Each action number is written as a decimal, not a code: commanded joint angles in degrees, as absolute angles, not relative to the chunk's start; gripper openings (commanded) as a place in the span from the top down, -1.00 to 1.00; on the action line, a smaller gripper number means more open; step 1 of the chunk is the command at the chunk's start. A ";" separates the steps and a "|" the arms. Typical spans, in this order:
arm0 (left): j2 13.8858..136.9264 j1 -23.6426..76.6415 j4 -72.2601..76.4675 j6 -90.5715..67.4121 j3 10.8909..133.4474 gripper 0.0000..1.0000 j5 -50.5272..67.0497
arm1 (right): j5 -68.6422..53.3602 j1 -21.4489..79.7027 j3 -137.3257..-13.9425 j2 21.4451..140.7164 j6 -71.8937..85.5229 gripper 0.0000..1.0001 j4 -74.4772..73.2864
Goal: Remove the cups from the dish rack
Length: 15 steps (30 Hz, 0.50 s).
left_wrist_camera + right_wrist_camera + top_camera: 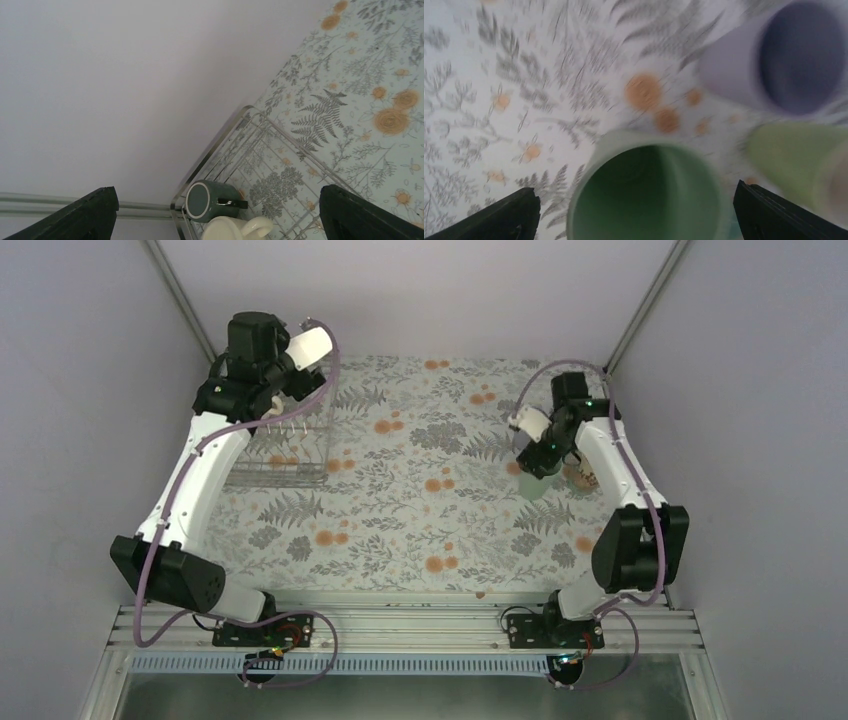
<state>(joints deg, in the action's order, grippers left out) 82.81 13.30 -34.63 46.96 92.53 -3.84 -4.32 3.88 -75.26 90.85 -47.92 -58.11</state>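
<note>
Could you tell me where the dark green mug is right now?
In the left wrist view, the dark green mug sits in a corner of the dish rack, right beside the cream mug.

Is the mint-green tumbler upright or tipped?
Upright: the mint-green tumbler stands mouth up on the tablecloth; the right wrist view looks down into it.

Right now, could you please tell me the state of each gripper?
Left gripper: open, holding nothing, above the dish rack.
Right gripper: open, above the mint-green tumbler, not gripping it.
</note>
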 commanded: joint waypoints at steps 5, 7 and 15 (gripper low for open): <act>87.48 8.48 -29.70 40.95 95.47 -1.00 -6.36 | -9.55 7.48 -93.84 86.40 -40.67 -1.00 -60.36; 89.74 7.40 -30.11 39.81 96.94 -1.00 -6.91 | -9.29 8.79 -96.73 86.93 -37.10 -1.00 -57.95; 98.85 3.69 -39.86 40.94 103.78 -1.00 -2.77 | -9.99 14.47 -105.13 92.37 -29.75 -1.00 -49.82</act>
<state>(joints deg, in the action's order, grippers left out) 96.12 4.93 -33.47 40.58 99.94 -5.89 -7.62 11.94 -101.47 88.75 -34.20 -53.56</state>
